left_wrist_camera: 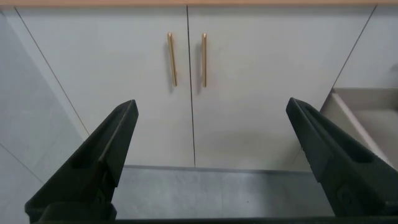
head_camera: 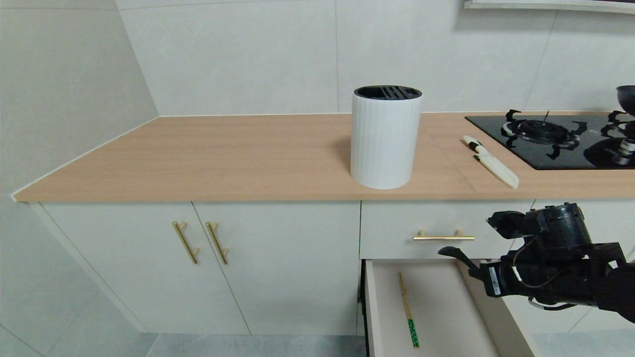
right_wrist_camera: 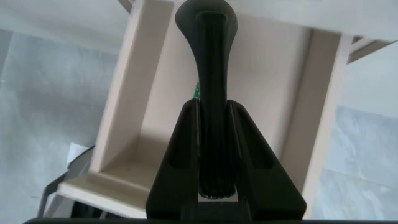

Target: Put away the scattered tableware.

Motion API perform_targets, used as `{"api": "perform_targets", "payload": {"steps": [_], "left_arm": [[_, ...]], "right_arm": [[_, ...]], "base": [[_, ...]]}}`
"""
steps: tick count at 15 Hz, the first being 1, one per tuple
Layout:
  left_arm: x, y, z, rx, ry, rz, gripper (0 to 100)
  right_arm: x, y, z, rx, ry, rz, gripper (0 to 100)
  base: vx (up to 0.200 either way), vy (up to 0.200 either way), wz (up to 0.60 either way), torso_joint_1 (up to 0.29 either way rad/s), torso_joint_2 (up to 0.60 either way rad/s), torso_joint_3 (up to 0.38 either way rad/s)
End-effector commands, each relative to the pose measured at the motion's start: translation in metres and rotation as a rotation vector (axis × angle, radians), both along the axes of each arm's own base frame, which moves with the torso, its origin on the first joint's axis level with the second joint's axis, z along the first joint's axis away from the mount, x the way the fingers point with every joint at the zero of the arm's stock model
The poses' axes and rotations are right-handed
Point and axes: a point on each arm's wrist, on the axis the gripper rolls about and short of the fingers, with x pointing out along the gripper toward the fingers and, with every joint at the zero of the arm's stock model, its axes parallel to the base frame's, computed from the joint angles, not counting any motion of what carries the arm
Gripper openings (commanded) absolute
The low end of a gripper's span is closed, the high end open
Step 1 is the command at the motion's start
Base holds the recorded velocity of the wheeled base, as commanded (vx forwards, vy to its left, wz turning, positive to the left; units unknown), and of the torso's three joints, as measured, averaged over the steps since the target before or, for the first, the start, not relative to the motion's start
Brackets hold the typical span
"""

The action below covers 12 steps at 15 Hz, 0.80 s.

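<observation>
My right gripper hangs above the open drawer, shut on a slim black utensil whose rounded end sticks out past the fingers. In the right wrist view the gripper clamps the black utensil over the drawer. A pair of wooden chopsticks with green tips lies on the drawer floor. A cream-handled knife lies on the counter to the right of the white knife block. My left gripper is open and holds nothing, low in front of the cabinet doors.
A black gas hob sits at the counter's right end, with a dark pot at its edge. A shut drawer with a gold handle sits just above the open one. The wooden counter stretches bare to the left of the block.
</observation>
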Motion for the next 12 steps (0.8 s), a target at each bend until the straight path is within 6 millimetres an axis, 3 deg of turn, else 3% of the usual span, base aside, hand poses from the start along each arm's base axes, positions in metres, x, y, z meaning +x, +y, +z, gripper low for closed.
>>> {"api": "perform_targets", "payload": {"steps": [1,12], "left_arm": [[0.0,0.0,0.0,0.0,0.0,0.001,100],[0.0,0.0,0.0,0.0,0.0,0.001,100]], "right_arm": [[0.0017,0.0004,-0.0052,-0.005,0.017,0.0,0],[0.0054,0.0012,-0.0147,-0.032,0.04,-0.022,0]], "base": [[0.0,0.0,0.0,-0.193,0.46,0.281],[0.0,0.0,0.0,-0.158,0.46,0.305]]}}
